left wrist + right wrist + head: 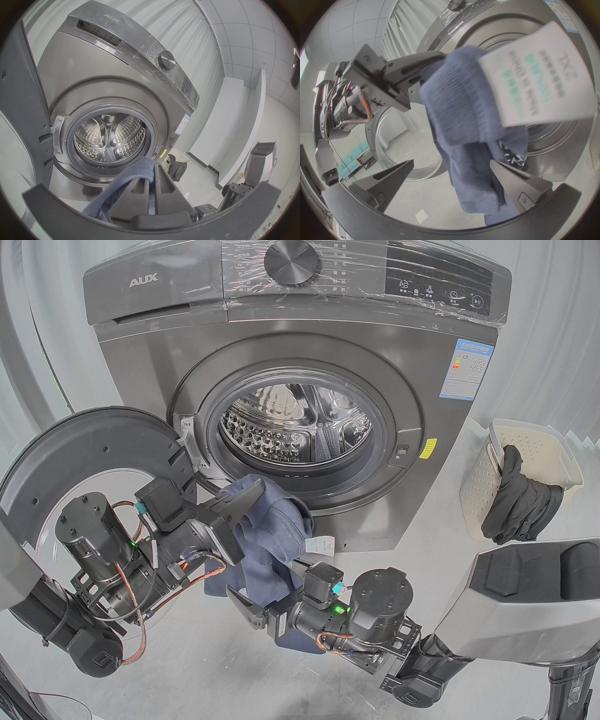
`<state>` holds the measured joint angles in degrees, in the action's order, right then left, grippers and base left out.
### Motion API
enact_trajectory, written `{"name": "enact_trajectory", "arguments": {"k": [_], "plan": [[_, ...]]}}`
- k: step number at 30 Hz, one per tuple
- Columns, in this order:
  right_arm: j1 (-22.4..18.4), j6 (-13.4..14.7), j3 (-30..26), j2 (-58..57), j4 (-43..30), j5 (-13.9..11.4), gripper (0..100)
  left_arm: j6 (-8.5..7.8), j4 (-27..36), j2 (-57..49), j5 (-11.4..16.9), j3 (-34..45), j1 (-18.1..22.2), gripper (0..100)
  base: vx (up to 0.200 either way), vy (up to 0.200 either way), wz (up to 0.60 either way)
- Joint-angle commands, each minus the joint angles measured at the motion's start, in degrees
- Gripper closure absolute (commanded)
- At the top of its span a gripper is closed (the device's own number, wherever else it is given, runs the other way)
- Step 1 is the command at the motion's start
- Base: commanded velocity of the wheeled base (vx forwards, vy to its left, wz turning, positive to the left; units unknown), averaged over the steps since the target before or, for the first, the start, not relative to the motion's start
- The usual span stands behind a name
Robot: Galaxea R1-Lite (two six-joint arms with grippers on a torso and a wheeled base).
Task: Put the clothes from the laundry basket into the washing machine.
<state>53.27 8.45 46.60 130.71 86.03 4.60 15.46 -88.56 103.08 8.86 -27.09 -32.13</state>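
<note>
Step in hand: judged from the scene, loading a blue garment (275,534) into the drum (297,421) of the washing machine (294,334)
Where the garment is: held up just in front of the lower rim of the round opening, not yet inside; its bulk hangs toward the floor, with a white tag (320,545) dangling at its side
Left arm's fingers (165,190): pressed together, pinching the top fold of the blue garment
Right arm's fingers (393,175): spread wide and holding nothing; they sit low by the hanging cloth, which drapes against one finger while the other stands apart
Doing it well: the pinched fold probably needs to rise over the rim and travel deep into the drum before the fingers part, otherwise the long tail may catch on the rim or slide back out; the spread fingers could gather that tail and feed it in after
Door (81,452): swung fully open on the robot's left, near the left arm, so the reach should keep clear of it
Laundry basket (550,452): on the floor to the right of the machine, with a black garment (522,502) draped over its edge, left to load
</note>
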Motion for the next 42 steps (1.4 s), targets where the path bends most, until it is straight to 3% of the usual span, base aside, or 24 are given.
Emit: {"name": "enact_trajectory", "arguments": {"k": [1, 10, 11, 19, 26, 27, 31, 38, 39, 42], "plan": [[0.7, -0.5, 1.6, 2.0, -0.3, -0.1, 0, 0.01, 0.0, 0.0, 0.0, 0.0, -0.1, 100, 0.0, 0.0, 0.0], [-2.1, -0.5, 9.6, 6.8, -0.6, 0.6, 0, 0.01, 0.0, -0.3, 0.0, 0.0, 0.1, 100, 0.0, 0.0, 0.0], [-2.1, -0.5, 9.7, 6.8, -0.6, 0.7, 100, 0.01, 0.0, -0.3, 0.0, 0.0, 0.1, 100, 0.0, 0.0, 0.0], [-1.9, -0.2, 9.3, 5.5, 0.2, 1.4, 100, 0.01, 0.0, 0.0, 0.0, 0.0, 0.4, 100, 0.0, 0.0, 0.0], [-2.1, 0.2, -2.7, -6.3, 0.1, 1.4, 100, 0.19, 0.0, 0.3, 0.0, 0.0, 1.5, 100, 0.0, 0.0, 0.0], [-2.6, 0.1, -6.9, -9.9, -0.4, 1.4, 100, 0.19, 0.0, 0.3, 0.0, 0.1, 1.5, 100, 0.0, 0.0, 0.0], [-4.5, 0.0, -14.4, -15.1, -0.5, 1.4, 100, 0.27, 0.0, 0.2, 0.0, 0.2, 1.4, 100, 0.0, 0.0, 0.0], [-5.5, -0.4, -18.1, -19.5, 0.2, 0.7, 100, 0.54, 0.0, 0.1, 0.3, 0.9, 1.1, 100, 0.0, 0.0, 0.0], [-5.5, -0.4, -18.4, -19.9, 0.2, 0.7, 100, 0.63, 0.0, 0.1, 0.4, 1.0, 1.1, 0, 0.0, 0.0, 0.0], [-5.6, -0.5, -19.7, -21.1, 0.3, 0.7, 100, 2.21, 0.0, -0.3, 0.3, 1.0, 1.0, 0, 0.0, 0.0, 0.0]]}}
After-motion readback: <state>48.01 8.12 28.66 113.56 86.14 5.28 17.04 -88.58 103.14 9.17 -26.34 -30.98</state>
